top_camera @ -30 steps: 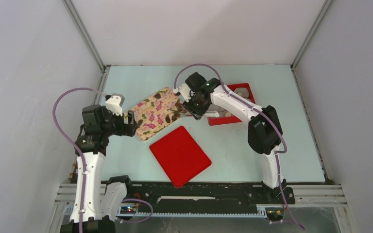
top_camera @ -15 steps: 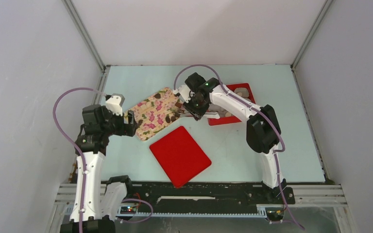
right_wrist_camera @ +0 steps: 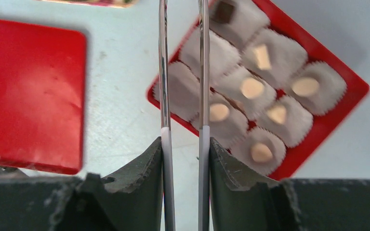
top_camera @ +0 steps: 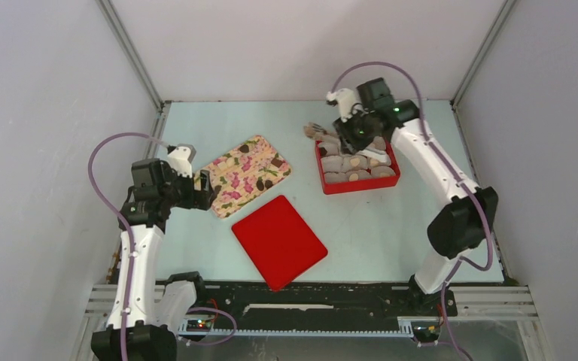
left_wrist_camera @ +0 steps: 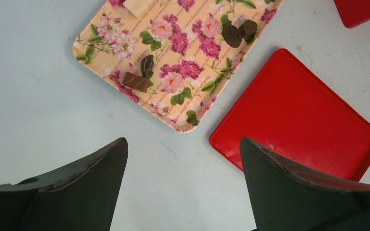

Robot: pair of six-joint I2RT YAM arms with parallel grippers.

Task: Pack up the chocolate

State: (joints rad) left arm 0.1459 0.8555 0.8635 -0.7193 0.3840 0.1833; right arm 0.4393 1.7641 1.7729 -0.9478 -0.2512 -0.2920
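Observation:
Several chocolates remain on the flower-print tray [left_wrist_camera: 173,57]: dark ones [left_wrist_camera: 231,35] near its right end, two brown ones [left_wrist_camera: 136,82] near its left side, and a pale one [left_wrist_camera: 136,6] at the top edge. The red box [right_wrist_camera: 347,91] holds white paper cups, most with a pale chocolate [right_wrist_camera: 252,88] and one with a dark chocolate [right_wrist_camera: 224,11]. My right gripper [right_wrist_camera: 183,144] is shut on metal tongs [right_wrist_camera: 164,72] that reach over the box's left cups; in the top view it [top_camera: 354,126] is over the box's far end. My left gripper [left_wrist_camera: 183,149] is open and empty over bare table beside the tray's near edge.
A flat red lid [top_camera: 278,241] lies on the table in front of the tray [top_camera: 242,174] and left of the box [top_camera: 361,184]. It also shows in the left wrist view [left_wrist_camera: 298,120] and the right wrist view [right_wrist_camera: 29,91]. White walls enclose the table.
My right gripper, with the tongs, has swung from the tray's right end over to the far end of the red box. My left gripper has barely moved.

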